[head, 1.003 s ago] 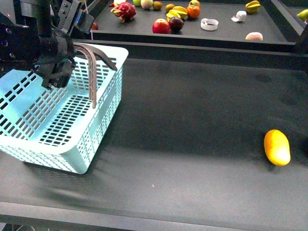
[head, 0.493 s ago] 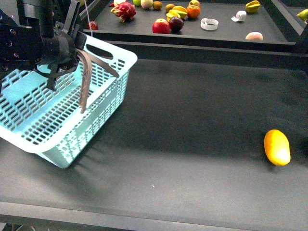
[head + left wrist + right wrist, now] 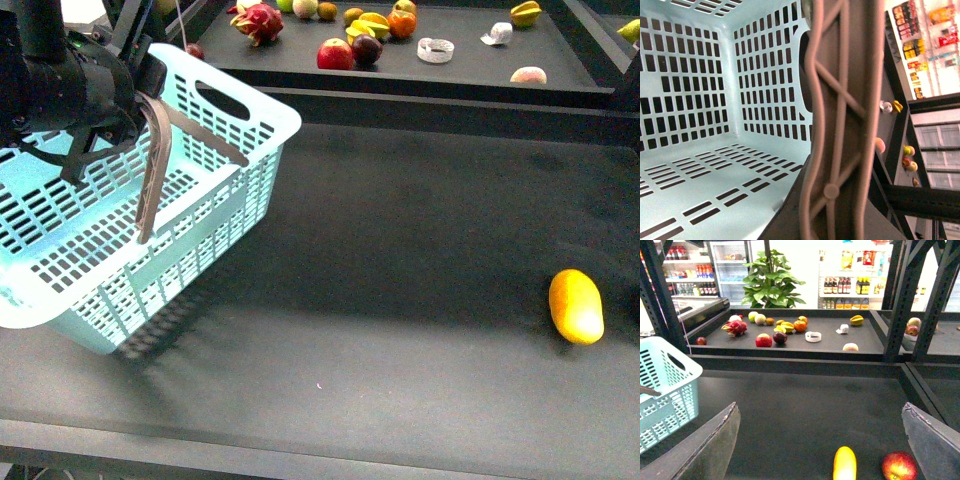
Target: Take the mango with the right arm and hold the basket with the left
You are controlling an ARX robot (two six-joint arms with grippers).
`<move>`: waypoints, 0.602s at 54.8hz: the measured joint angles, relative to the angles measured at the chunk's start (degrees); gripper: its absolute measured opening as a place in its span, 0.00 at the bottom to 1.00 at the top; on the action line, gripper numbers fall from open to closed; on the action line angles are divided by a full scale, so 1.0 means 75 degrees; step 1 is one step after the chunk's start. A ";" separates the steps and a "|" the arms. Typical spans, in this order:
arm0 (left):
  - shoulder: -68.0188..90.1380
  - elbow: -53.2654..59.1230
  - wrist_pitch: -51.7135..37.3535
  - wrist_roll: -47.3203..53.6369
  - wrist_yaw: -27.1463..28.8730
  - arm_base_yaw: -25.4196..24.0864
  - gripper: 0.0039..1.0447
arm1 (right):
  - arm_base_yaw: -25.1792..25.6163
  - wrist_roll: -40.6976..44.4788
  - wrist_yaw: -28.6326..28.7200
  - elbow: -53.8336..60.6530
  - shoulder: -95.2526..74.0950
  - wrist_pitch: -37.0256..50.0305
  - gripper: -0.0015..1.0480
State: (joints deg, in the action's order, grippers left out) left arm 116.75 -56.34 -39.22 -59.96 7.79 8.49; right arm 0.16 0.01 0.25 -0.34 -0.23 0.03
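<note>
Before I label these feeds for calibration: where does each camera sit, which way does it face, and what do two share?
Front: on the body, facing forward and down over the table; left gripper holds the tilted basket by its handle; mango at right.
Left wrist: on the left arm, looking past the handle into the basket; a gripper finger fills the middle.
Right wrist: on the right arm, facing the fruit shelf; open right gripper frames the mango.
Shared: front and right wrist both show basket and mango.
</note>
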 joint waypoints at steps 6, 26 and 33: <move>-0.0577 0.0542 -0.0286 0.0560 -0.0038 0.0146 0.05 | 0.0000 0.0000 0.0000 0.0000 0.0000 0.0000 0.92; -0.2302 0.2375 -0.1145 0.2970 -0.0280 0.1128 0.05 | 0.0000 0.0003 0.0000 0.0000 0.0000 0.0000 0.92; -0.2658 0.2809 -0.1478 0.3622 -0.0522 0.1536 0.05 | 0.0000 0.0000 0.0000 0.0000 0.0000 0.0000 0.92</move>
State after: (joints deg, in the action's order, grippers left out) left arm 96.82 -35.27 -50.30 -32.80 3.88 20.01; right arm 0.16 0.01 0.25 -0.34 -0.23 0.03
